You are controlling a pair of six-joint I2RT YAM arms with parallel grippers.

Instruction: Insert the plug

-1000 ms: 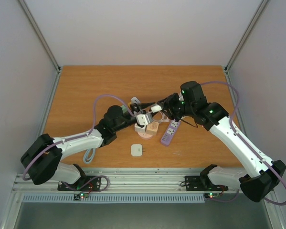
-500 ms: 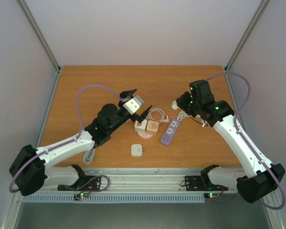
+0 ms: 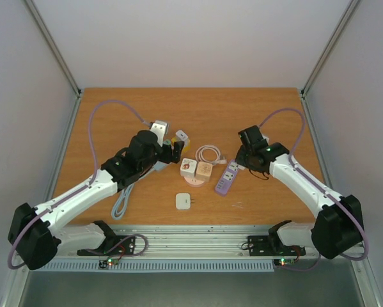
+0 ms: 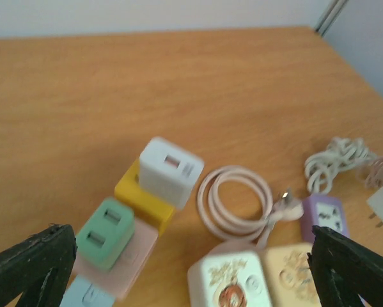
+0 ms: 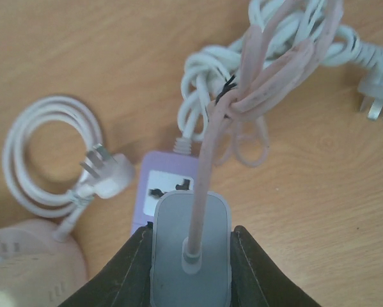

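Observation:
My right gripper point(image 5: 191, 256) is shut on a grey plug point(image 5: 191, 240) whose pink cable point(image 5: 268, 77) runs up out of it into a tied bundle. The plug hangs just above the far end of a purple power strip point(image 5: 171, 182), one socket showing beyond it. From above, the right gripper point(image 3: 241, 164) sits at the strip's point(image 3: 226, 180) far end. My left gripper point(image 4: 191, 268) is open wide with nothing between its fingers point(image 4: 31, 262), over a row of adapters. In the top view the left gripper point(image 3: 172, 153) is left of the round socket base point(image 3: 196, 174).
A white adapter point(image 4: 170, 169) sits on a yellow block point(image 4: 137, 195) beside a green adapter point(image 4: 105, 231). A coiled cable point(image 4: 233, 201) lies by two printed cubes point(image 4: 233, 281). A white adapter point(image 3: 184, 201) lies near the front, a grey cable point(image 3: 121, 204) at left.
The two grippers were together over the middle; the left one opened wide and drew back left. The right arm carried the grey plug away, then down over the purple strip.

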